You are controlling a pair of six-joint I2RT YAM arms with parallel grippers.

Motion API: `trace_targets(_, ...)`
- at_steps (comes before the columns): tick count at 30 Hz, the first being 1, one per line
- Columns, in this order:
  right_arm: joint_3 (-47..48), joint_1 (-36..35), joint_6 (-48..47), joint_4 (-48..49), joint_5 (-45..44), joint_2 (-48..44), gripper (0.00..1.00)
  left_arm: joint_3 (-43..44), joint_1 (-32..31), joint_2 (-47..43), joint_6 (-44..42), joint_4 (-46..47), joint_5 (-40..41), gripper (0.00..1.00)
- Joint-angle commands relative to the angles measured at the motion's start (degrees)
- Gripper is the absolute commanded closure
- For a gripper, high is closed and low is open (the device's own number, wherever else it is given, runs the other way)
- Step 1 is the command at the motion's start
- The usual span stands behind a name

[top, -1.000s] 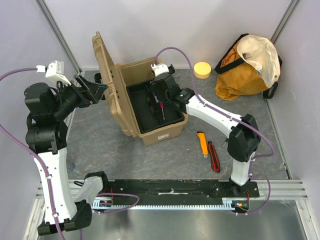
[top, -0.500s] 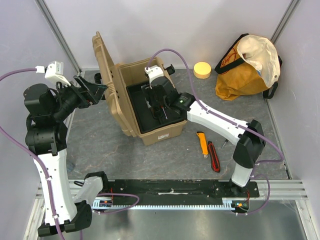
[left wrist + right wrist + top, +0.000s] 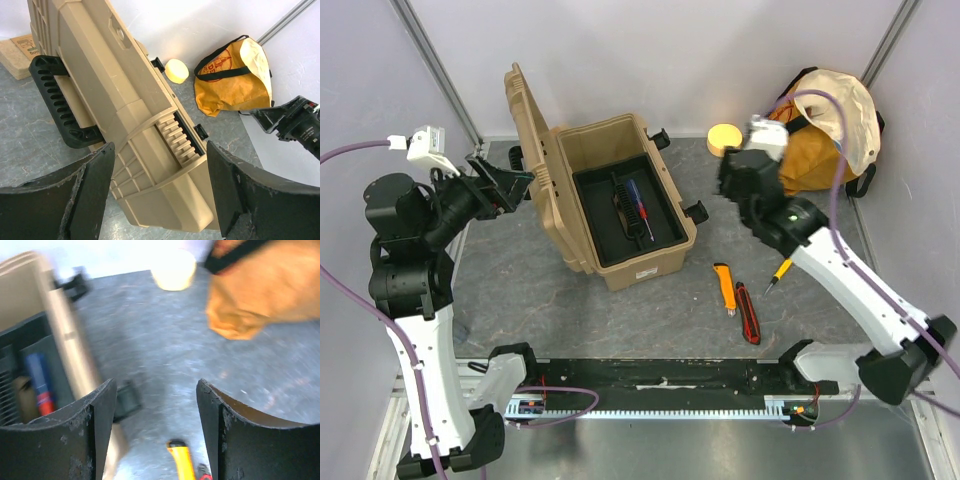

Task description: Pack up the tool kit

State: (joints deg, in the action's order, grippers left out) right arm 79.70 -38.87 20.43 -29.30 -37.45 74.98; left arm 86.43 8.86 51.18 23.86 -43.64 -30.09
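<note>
The tan tool kit (image 3: 660,258) stands open in the middle of the table, its lid (image 3: 533,150) upright on the left. A blue-and-red-handled screwdriver (image 3: 638,208) lies in its black tray; it also shows in the right wrist view (image 3: 39,386). My right gripper (image 3: 732,190) is open and empty, above the table to the right of the box (image 3: 156,390). My left gripper (image 3: 513,180) is open and empty just left of the lid. In the left wrist view (image 3: 159,152) it faces the lid's ribbed outside (image 3: 135,125) and the black handle (image 3: 60,107).
A yellow utility knife (image 3: 724,287), a red one (image 3: 748,313) and a small yellow-handled screwdriver (image 3: 778,272) lie right of the box. A round yellow disc (image 3: 724,139) and an orange-yellow cloth bag (image 3: 820,125) sit at the back right. A small tan block (image 3: 17,52) lies behind the lid.
My right gripper has come out of the box and swung right, leaving the blue-handled screwdriver in the tray. The left arm has barely moved.
</note>
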Motion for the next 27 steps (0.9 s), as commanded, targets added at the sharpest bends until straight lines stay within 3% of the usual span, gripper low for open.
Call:
trace_targets(1, -10.7, 10.9, 9.2, -5.8, -0.7, -6.1, 0.28, 1.0, -0.2, -0.8, -1.3, 1.2, -0.6, 0.20)
trace_targets(15, -34.5, 35.3, 20.2, 0.3, 14.8, -6.4, 0.28, 0.6, -0.2, -1.1, -1.8, 1.2, -0.3, 0.20)
trace_targets(27, -44.8, 41.4, 23.0, 8.0, 21.3, -0.4, 0.34, 0.8, -0.2, -0.7, -2.0, 1.1, -0.1, 0.20)
